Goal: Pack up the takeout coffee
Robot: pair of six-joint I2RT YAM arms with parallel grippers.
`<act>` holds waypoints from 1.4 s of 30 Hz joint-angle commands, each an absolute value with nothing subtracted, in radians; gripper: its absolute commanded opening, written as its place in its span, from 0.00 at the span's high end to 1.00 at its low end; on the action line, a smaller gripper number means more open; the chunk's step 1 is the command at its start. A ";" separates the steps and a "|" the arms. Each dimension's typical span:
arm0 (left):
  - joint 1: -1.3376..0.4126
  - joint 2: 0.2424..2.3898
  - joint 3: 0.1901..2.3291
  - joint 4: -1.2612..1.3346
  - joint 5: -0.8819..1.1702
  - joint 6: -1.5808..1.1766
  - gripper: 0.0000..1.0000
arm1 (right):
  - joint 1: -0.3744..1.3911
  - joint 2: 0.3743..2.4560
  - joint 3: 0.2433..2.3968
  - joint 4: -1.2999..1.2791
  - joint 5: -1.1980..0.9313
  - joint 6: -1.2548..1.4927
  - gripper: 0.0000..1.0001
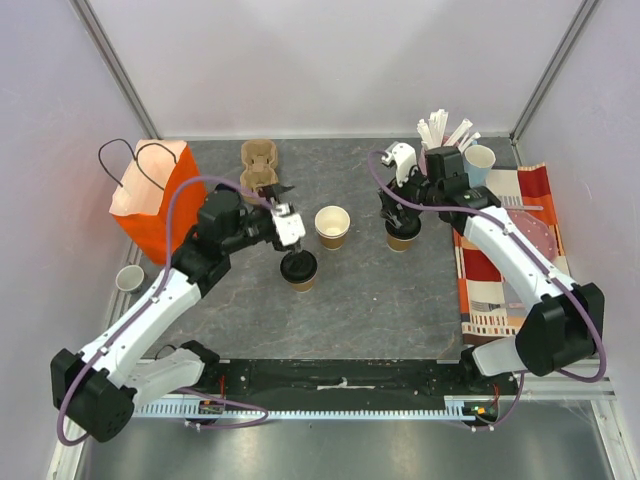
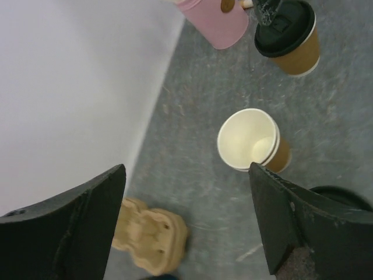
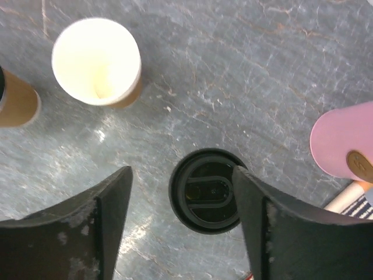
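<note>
Right wrist view: right gripper (image 3: 180,173) fingers apart over one lidded cup (image 3: 207,191), left gripper (image 2: 186,169) apart by the other cup (image 1: 298,268); both look closed, next lift one into the tray (image 1: 258,155).

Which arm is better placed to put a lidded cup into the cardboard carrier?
Left, probably. The open left gripper hangs by a lidded cup, and the cardboard carrier lies nearer to it than to the right gripper.

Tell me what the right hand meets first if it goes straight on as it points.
The black lid on the cup framed by the right hand; how far off is unclear.
</note>
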State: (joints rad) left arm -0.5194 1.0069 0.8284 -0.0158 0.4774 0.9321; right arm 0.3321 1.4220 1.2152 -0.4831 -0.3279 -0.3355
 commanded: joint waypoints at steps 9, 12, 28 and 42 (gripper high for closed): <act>-0.203 1.166 1.014 -0.454 0.757 0.228 0.82 | 0.665 1.373 1.068 -0.011 -0.505 0.044 1.00; -0.179 1.138 0.938 -0.417 0.860 0.276 0.85 | 0.744 1.400 0.993 0.112 -0.515 0.101 1.00; -0.209 1.206 0.878 -0.313 0.967 0.364 0.98 | 0.808 1.540 1.052 0.109 -0.456 0.100 1.00; -0.253 1.235 0.684 -0.216 0.801 0.545 0.98 | 0.810 1.660 0.937 0.140 -0.400 0.061 1.00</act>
